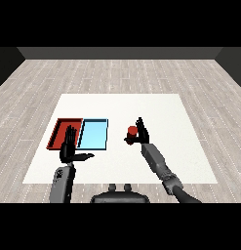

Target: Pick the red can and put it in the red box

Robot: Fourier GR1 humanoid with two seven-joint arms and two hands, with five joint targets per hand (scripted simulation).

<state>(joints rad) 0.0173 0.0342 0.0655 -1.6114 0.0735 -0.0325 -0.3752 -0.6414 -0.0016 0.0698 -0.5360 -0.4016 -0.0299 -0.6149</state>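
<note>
The red can (132, 130) is a small red cylinder standing right of the trays, about mid-table. My right hand (140, 133) is against its right side, fingers raised behind it and the thumb reaching across its near side toward the left; whether the fingers curl round it is unclear. The red tray (59, 128) lies at the left of the table with the light blue tray (94, 133) directly to its right. My left hand (70, 145) hovers over the red tray's near edge, fingers straight and upright, thumb out to the right, holding nothing.
The white table (156, 107) spreads wide behind and to the right of the can. A grey wooden floor surrounds it. Both grey forearms come in from the lower corners.
</note>
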